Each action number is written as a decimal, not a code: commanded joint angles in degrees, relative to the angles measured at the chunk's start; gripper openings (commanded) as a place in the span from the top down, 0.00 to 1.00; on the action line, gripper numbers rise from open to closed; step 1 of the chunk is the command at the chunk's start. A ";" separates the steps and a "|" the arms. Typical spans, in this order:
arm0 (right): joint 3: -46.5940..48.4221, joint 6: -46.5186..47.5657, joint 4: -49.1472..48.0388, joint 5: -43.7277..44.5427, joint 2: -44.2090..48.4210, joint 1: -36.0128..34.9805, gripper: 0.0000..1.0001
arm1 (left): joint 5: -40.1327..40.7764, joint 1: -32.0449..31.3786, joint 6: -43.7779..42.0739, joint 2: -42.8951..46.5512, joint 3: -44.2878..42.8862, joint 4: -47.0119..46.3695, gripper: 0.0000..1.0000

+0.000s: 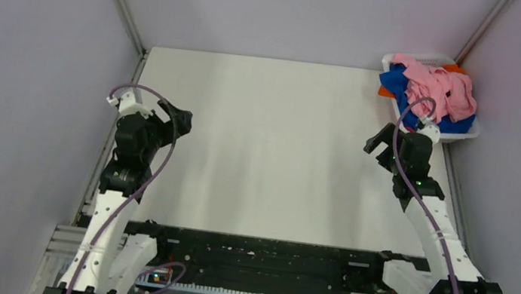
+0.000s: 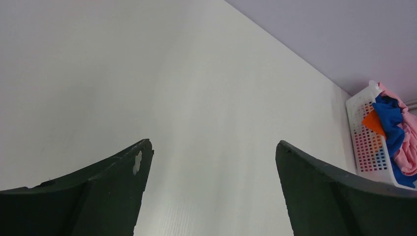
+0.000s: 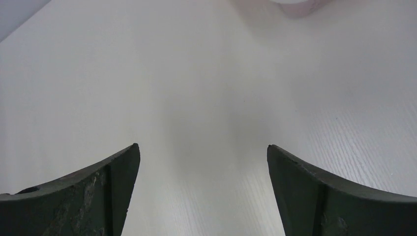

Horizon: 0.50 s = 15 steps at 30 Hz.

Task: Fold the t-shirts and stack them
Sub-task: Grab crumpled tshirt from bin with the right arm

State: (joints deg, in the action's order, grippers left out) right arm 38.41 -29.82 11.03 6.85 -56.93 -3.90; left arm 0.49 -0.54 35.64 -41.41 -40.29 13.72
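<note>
While left end effector [image 2: 212, 143] and right end effector [image 3: 202, 147] gape empty, the basket [image 2: 366, 142] partly hides t-shirts [image 1: 440, 91].

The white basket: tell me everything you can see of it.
The white basket looks like rigid plastic. It is rectangular, with a grid of small holes through its side wall and a solid rim. It stands upright on the table at the far right corner, close to the walls. Crumpled shirts fill it above the rim: a pink t-shirt on top, a blue t-shirt draped over one edge, and an orange t-shirt peeking out beneath.
</note>
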 commanded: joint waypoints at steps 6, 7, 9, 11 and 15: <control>12.73 6.63 -5.78 5.56 -7.18 0.19 0.01 | 0.49 0.18 -1.02 -3.74 -0.32 -5.41 0.01; 13.87 7.90 -5.98 7.12 -9.43 0.30 0.01 | 0.50 0.12 -0.94 -4.56 -0.45 -5.93 0.01; 18.95 8.34 -3.79 11.78 -13.62 1.65 0.01 | 0.29 0.14 -1.01 -6.07 -0.93 -6.24 0.01; 24.29 7.67 -1.40 9.32 -18.30 5.80 0.01 | -0.10 0.17 -1.25 -7.44 -1.39 -6.24 0.01; 35.28 5.79 2.57 6.73 -28.64 12.88 0.01 | 0.34 0.17 -1.72 -9.54 -0.05 -9.31 0.01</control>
State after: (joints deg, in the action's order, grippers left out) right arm 63.88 -23.81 10.76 13.13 -78.98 3.25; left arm 0.84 -0.54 35.22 -49.67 -40.29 10.41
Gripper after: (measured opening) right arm 0.985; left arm 0.991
